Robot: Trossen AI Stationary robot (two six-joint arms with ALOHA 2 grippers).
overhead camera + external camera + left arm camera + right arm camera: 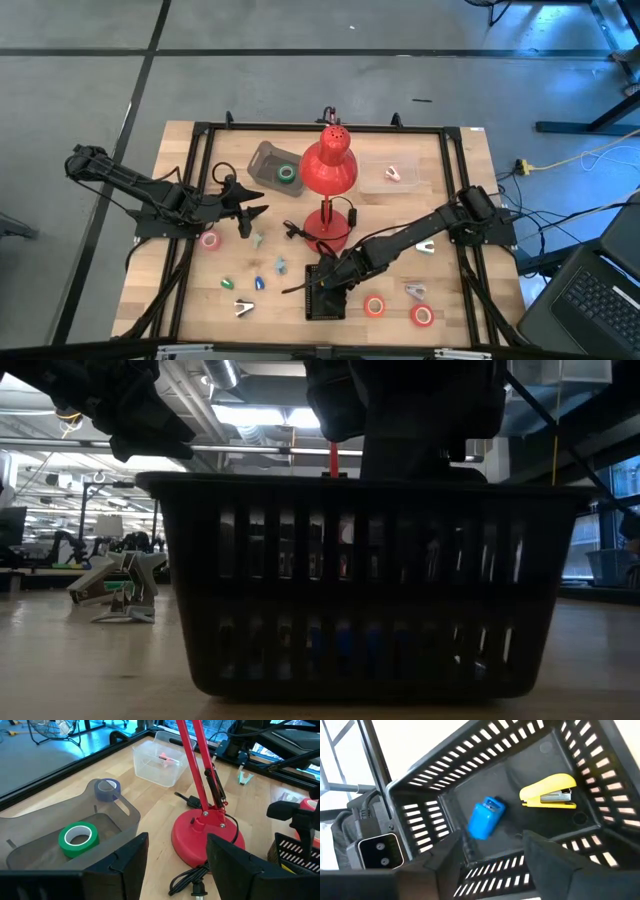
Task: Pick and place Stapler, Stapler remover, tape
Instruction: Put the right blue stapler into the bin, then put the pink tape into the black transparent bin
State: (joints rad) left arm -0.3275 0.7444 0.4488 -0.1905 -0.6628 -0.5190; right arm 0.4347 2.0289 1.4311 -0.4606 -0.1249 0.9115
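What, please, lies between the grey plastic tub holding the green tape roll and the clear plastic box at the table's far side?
In the high view, the red desk lamp's shade sits between the grey tub and the clear box.

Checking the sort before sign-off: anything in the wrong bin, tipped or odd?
Nothing damaged or spilled. The black basket holds a yellow stapler and a blue stapler, which lies tilted. A green tape roll sits in the grey bin; other items lie loose on the table.
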